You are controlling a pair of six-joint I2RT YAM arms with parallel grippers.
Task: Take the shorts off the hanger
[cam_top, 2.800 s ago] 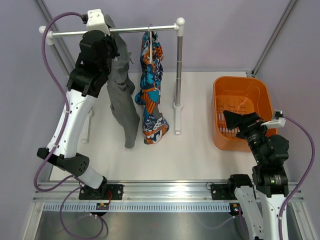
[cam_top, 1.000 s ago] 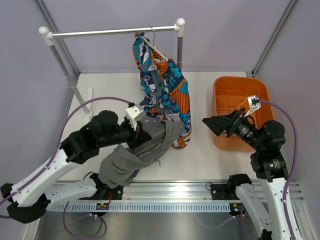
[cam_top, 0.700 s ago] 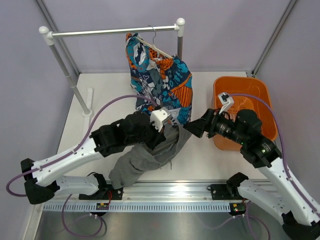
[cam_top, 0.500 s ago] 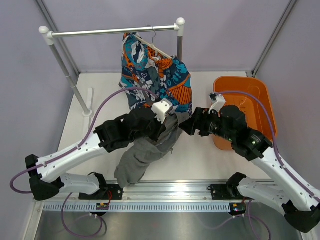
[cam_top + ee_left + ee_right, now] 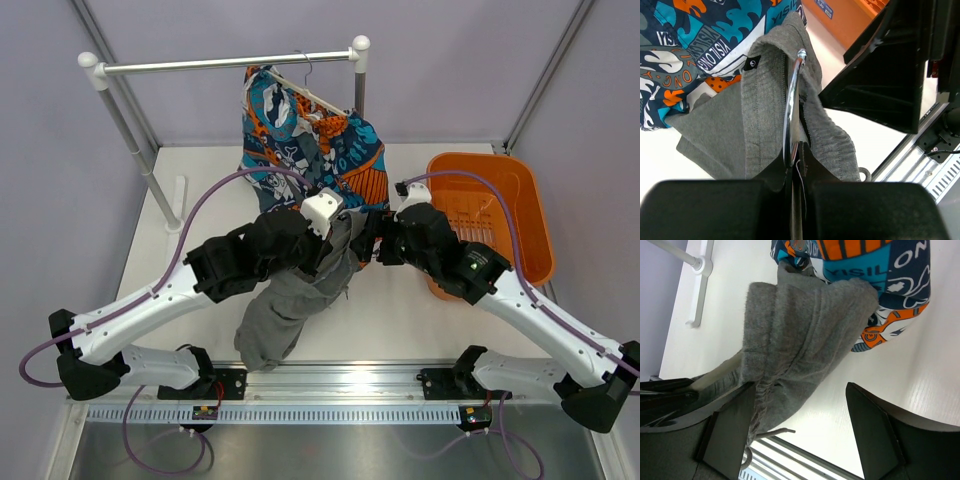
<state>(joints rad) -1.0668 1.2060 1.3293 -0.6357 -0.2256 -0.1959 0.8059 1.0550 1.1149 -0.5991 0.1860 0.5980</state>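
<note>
Metal wire sits pinched between the two pads of my left gripper: they are pressed tight together on the stem of a wire hook, which arches away from them toward 12 o'clock in the left wrist view. A grey garment is draped round that hook on both sides, its folded waistband with a small black tag at 11 o'clock, and it hangs down from my grip to the table.

The fingers of my right gripper stand wide apart and hold nothing. In the right wrist view the grey cloth fills the space from 9 to 12 o'clock and reaches down into the gap beside the finger at 9 o'clock, a drawstring dangling there. Whether cloth and finger touch I cannot tell. The finger at 3 o'clock has bare table around it.

From above, my two grippers face each other across the grey bundle, left at 9 o'clock, right at 3 o'clock. At 12 o'clock of them hangs another garment, teal, orange, white and black, on a cream hanger, whose hook is over the rail. Its lower edge comes down just behind the grey cloth. An orange basket stands at 3 o'clock, beyond my right arm.
</note>
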